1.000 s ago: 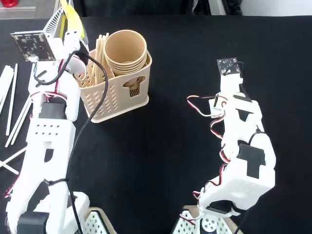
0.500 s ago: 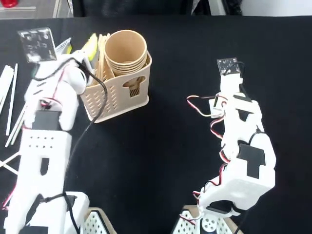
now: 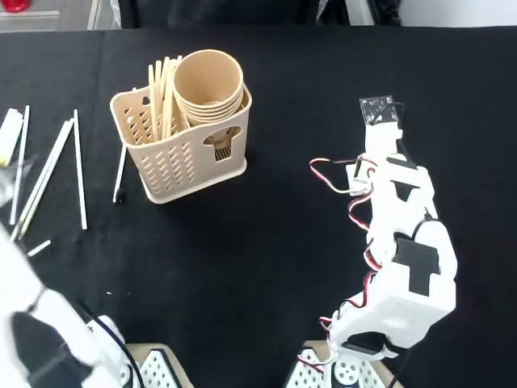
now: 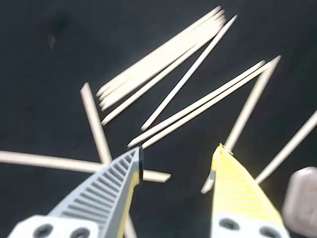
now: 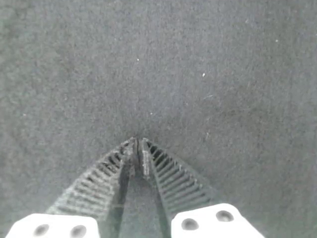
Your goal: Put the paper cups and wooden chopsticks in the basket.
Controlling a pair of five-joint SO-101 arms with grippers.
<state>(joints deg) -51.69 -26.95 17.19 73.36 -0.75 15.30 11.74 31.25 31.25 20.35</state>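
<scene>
currently: left gripper spread above loose wooden chopsticks, likely lining up a pick; right gripper clenched, empty.

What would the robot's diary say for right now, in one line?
left gripper: open, above loose chopsticks | right gripper: shut, over table | basket: holds paper cups, some chopsticks

A stack of paper cups is seen standing in the perforated basket on the black bench, with wooden chopsticks held upright beside it. Loose chopsticks are scattered on the bench left of the basket, one lying just beside its wall. A white arm is folded at the right, well apart from the basket.
</scene>
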